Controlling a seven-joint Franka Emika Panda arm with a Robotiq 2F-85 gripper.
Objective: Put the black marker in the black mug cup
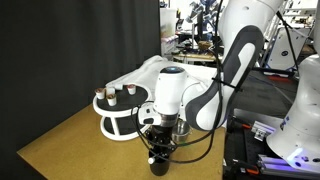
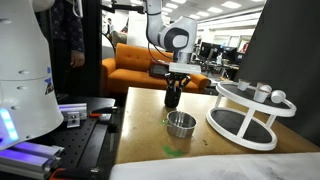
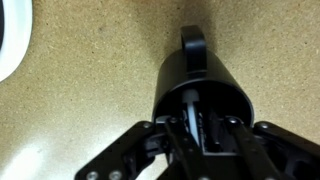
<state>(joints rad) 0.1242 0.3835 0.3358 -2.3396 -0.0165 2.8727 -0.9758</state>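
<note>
The black mug cup (image 3: 170,85) stands upright on the tan table, seen from above in the wrist view with its handle pointing away. My gripper (image 3: 196,128) hangs right over the mug's mouth, its fingers reaching into the opening. The black marker (image 3: 193,107) stands between the fingers with its white section showing inside the mug. The fingers are partly open and opening. In both exterior views the gripper (image 1: 160,142) (image 2: 175,84) sits on top of the mug (image 1: 158,163) (image 2: 173,98), and the marker is hidden there.
A shiny metal cup (image 2: 180,124) stands on the table close to the mug. A white round rack (image 2: 245,118) (image 1: 118,112) with small items on top stands beside them. The table edge borders robot hardware (image 2: 70,115). A black curtain (image 1: 60,50) hangs behind.
</note>
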